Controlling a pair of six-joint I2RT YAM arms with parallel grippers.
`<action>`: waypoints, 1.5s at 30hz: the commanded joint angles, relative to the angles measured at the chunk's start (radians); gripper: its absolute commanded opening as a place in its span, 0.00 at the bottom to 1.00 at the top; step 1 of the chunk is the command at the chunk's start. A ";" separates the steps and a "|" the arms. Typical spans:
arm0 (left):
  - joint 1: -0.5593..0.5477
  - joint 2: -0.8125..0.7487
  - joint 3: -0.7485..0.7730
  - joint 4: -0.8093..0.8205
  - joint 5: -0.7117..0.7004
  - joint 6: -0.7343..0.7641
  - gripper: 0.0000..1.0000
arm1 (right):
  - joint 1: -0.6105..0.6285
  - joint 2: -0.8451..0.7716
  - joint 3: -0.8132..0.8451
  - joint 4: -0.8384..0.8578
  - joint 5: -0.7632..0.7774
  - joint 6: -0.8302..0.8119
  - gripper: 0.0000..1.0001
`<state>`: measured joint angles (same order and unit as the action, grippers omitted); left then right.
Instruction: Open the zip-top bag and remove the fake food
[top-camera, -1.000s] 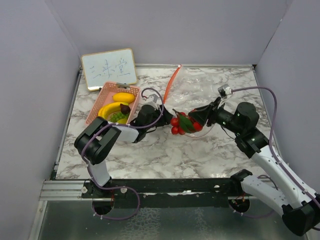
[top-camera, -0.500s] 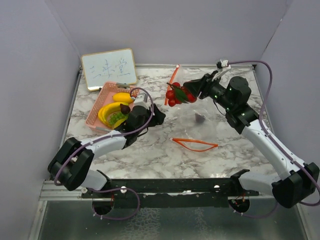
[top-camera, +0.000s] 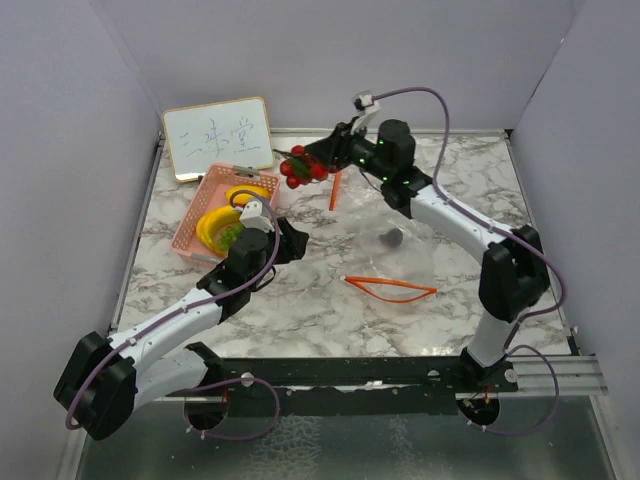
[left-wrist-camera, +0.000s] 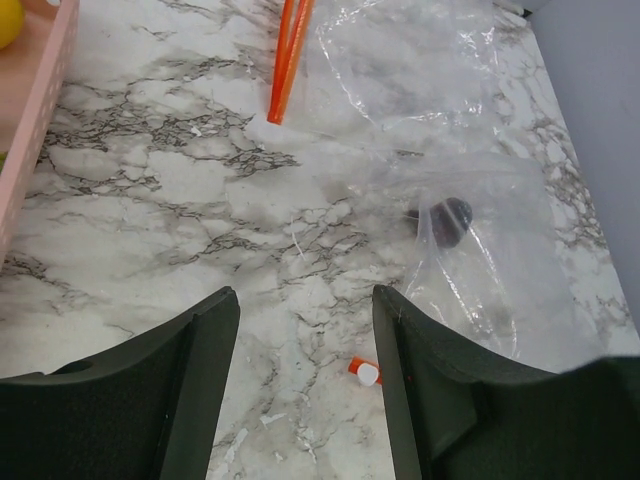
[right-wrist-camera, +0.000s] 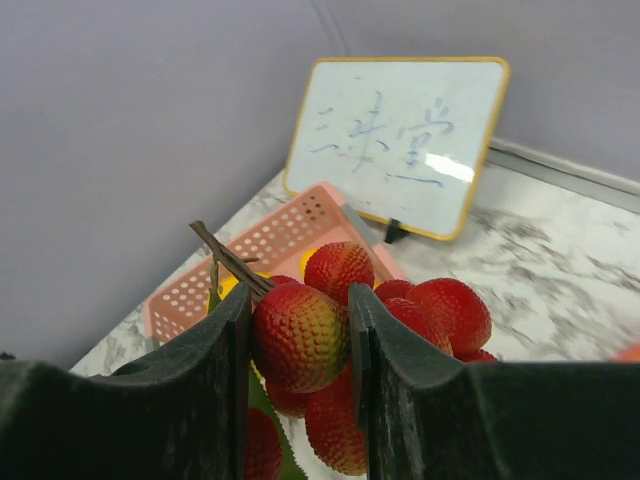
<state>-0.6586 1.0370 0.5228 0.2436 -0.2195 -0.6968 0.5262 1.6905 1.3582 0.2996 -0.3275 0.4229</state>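
Nearby, toward the arms' bases, we found the left gripper (top-camera: 285, 241) with its jaws apart and empty above the marble table (top-camera: 330, 322), beside the zip-top bag (top-camera: 405, 225). One dark purple piece (left-wrist-camera: 445, 219) appeared to lie under the clear film. We judged that a reach for it could pinch plastic along with the fruit, or drag the light bag away. Farther left, the pink basket (top-camera: 193, 212) held the banana (top-camera: 213, 222) and the green grapes (top-camera: 246, 192). Farthest off, the right gripper (top-camera: 318, 166) was raised, its jaws clamped on one berry of the red berry cluster (top-camera: 297, 168) while the others hung free. We judged that so narrow a hold could slip and drop the cluster short of the basket, or that the arm could strike the whiteboard (top-camera: 218, 137) just behind.
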 joint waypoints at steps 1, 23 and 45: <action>-0.006 -0.036 -0.005 -0.045 -0.038 0.027 0.58 | 0.133 0.193 0.268 0.011 -0.053 -0.026 0.01; -0.006 -0.073 0.001 -0.083 -0.054 0.039 0.58 | 0.278 0.653 0.710 -0.196 -0.176 -0.090 0.28; 0.012 0.215 0.195 -0.013 0.090 0.101 0.62 | -0.060 -0.160 -0.265 0.118 0.039 0.023 0.52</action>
<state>-0.6609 1.1152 0.6159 0.1757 -0.2310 -0.6231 0.4835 1.7416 1.3121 0.3435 -0.4255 0.4488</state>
